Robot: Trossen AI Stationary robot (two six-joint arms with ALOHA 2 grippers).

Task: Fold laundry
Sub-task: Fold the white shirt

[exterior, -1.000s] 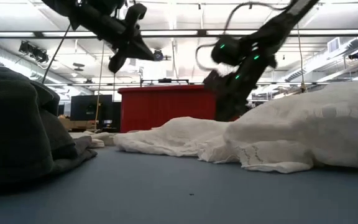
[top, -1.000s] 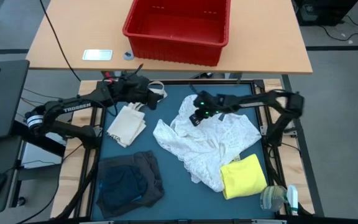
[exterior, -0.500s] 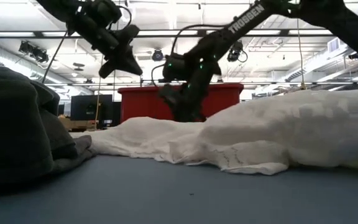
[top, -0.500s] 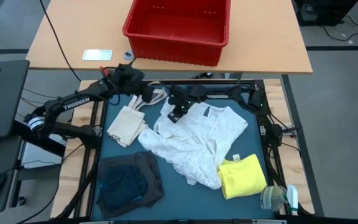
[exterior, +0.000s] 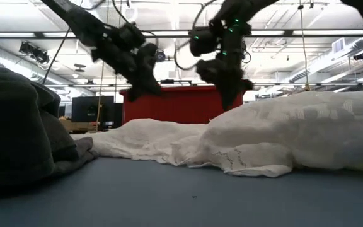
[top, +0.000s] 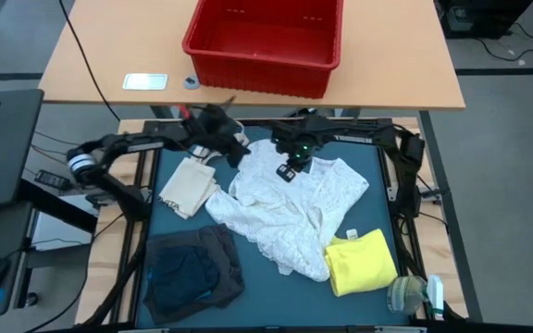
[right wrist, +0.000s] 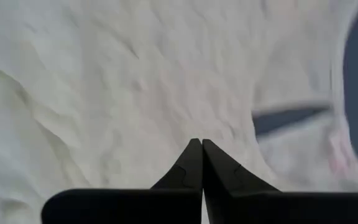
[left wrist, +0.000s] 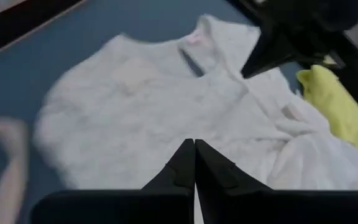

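The large white lacy garment (top: 294, 208) lies spread on the blue mat, its collar toward the far edge. My left gripper (top: 238, 153) is shut and hovers over the garment's far-left edge (left wrist: 104, 118). My right gripper (top: 287, 172) is also shut and points down over the garment's upper middle (right wrist: 135, 81). In the low view both grippers (exterior: 149, 93) (exterior: 230, 101) hang clear of the cloth. A yellow garment (top: 361, 261) lies folded at the near right, partly on the white one. A dark grey garment with blue cloth in it (top: 192, 270) lies at the near left.
A cream tote bag (top: 188, 185) lies at the mat's left, its handles toward the far edge. A clear item with green trim (top: 416, 294) sits at the near right corner. A red bin (top: 265, 42) stands on the wooden table beyond the mat.
My right gripper swept toward the table's left, and the white garment's far part slid and spread flatter with it. It then rose clear and tipped to point down. My left gripper came down and toward the right, from above the tote bag's handles to the white garment's edge.
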